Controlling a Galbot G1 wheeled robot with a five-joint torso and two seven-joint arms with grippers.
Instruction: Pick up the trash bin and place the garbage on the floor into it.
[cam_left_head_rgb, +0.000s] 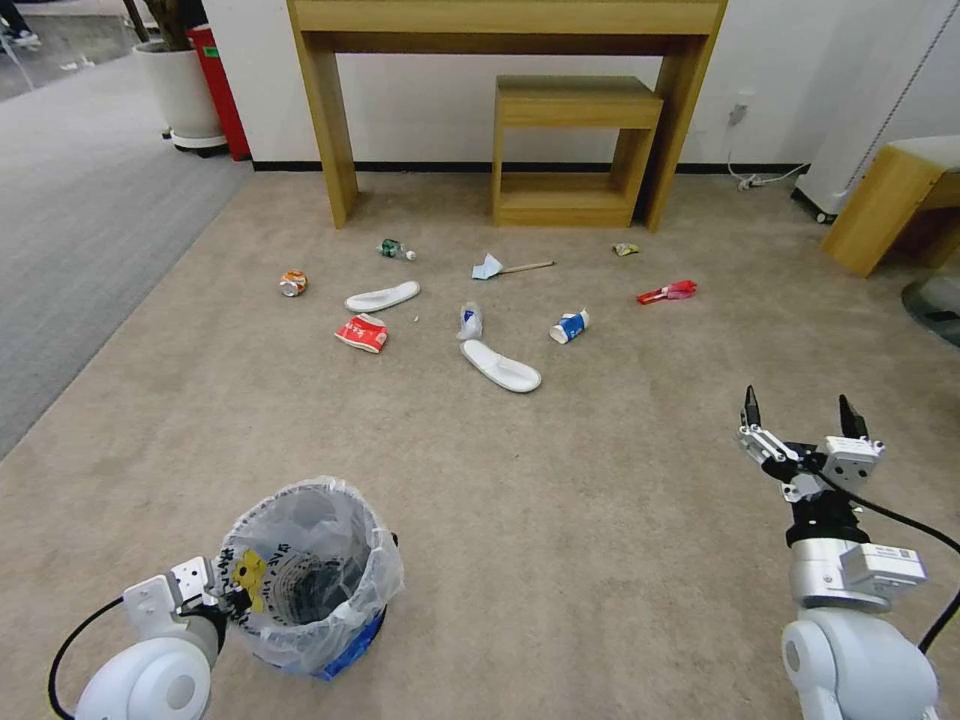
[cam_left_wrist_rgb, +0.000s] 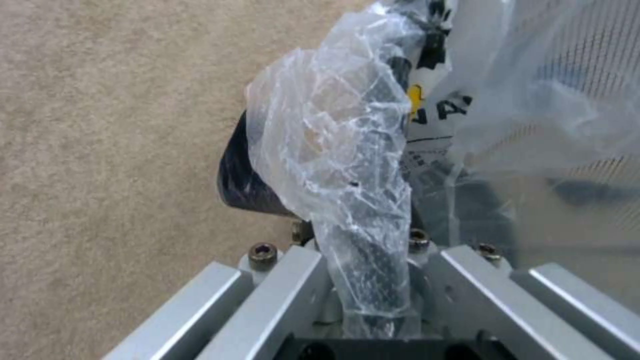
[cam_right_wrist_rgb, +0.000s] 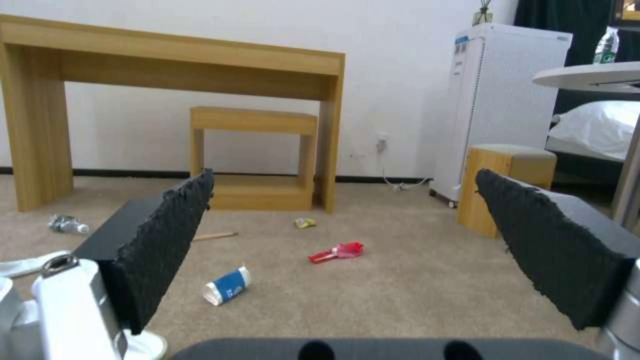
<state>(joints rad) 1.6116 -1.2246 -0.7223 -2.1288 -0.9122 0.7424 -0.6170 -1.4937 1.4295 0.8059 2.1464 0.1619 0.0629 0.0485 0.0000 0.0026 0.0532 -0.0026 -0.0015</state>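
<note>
Your floor (cam_left_head_rgb: 600, 520) is beige carpet. The trash bin (cam_left_head_rgb: 305, 575) sits near left, bag-lined, and your left gripper (cam_left_wrist_rgb: 373, 280) is clenched on its rim. Your right gripper (cam_left_head_rgb: 800, 415) hovers near right, jaws spread, empty. The garbage lies far centre: two white slippers (cam_left_head_rgb: 500, 366) lying apart, a red packet (cam_left_head_rgb: 362, 333) left of them, a blue-white paper cup (cam_left_head_rgb: 569, 326) right, an orange can (cam_left_head_rgb: 292, 283) far left, and a red wrapper (cam_left_head_rgb: 668, 292) far right.
</note>
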